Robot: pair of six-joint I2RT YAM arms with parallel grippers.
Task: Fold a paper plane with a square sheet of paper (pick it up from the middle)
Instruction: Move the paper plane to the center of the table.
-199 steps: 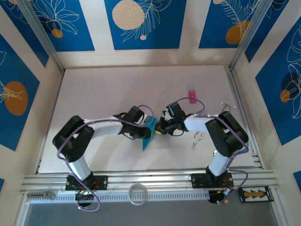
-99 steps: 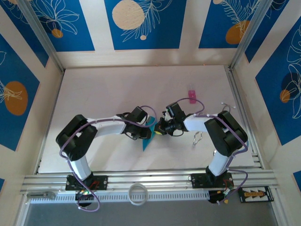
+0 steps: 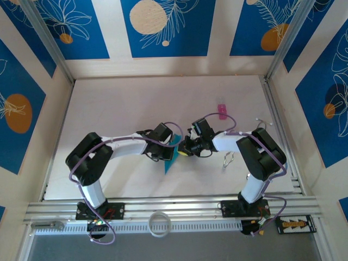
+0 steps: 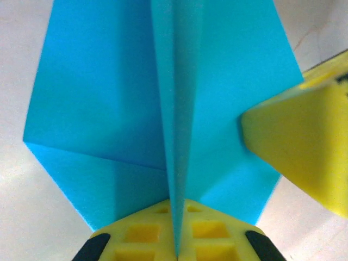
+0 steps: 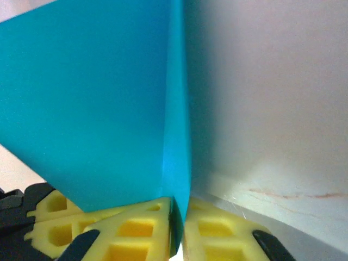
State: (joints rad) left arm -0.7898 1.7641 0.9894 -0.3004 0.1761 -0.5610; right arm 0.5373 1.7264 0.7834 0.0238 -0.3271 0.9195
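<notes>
Over the pale counter, the paper plane sits between the grippers. The left gripper pinches its centre crease tight, likely to sharpen it. The right gripper straddles the opposite fold, and I cannot tell whether it grips.

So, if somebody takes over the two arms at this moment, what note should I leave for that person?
Left gripper: shut on the raised centre fold of the blue paper.
Right gripper: slightly open around a folded edge of the same paper, from the opposite side.
Paper: between both arms at mid-table, its point toward the arm bases. A small pink thing lies apart, farther back on the right.
Done: diagonal folds and a centre crease; the shape is already pointed.
Left: probably the wing folds, then release. How sharp the creases are, I cannot judge.
</notes>
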